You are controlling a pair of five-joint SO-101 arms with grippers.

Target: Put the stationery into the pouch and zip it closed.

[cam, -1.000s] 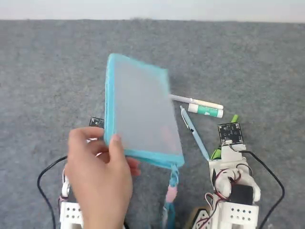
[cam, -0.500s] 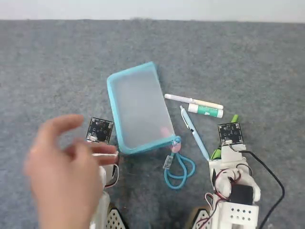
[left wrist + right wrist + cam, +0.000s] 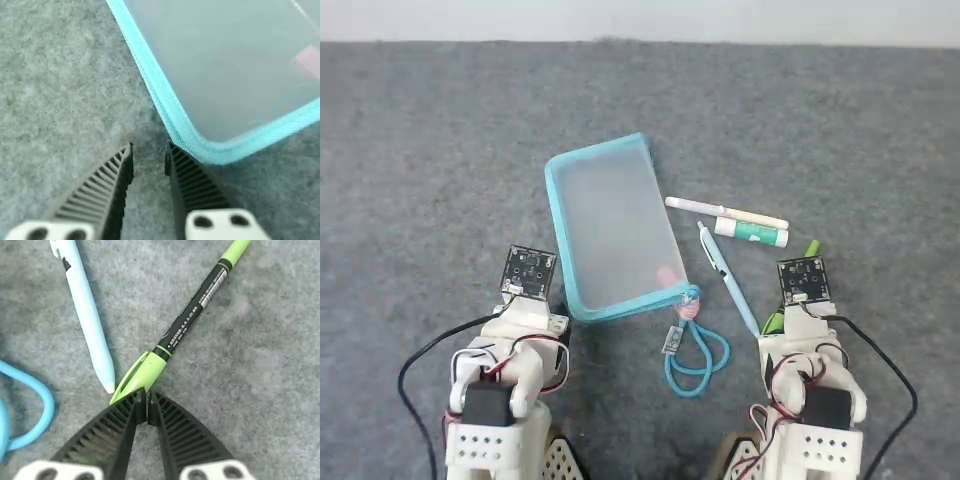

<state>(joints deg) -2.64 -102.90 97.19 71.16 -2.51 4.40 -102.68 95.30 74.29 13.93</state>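
- Since the green marker [image 3: 192, 320] lies with its near end right at the tips of the right gripper [image 3: 147, 397], that arm is judged nearer to the stationery; its jaws are pressed together, and no grasp on the marker is evident.
- From those tips the marker's long axis runs away to the far right.
- A blue pen [image 3: 730, 280] lies just left of it.
- At centre the pouch [image 3: 610, 225] lies flat, its near left corner just beside the left gripper [image 3: 148, 150], whose fingers stand slightly apart and empty.
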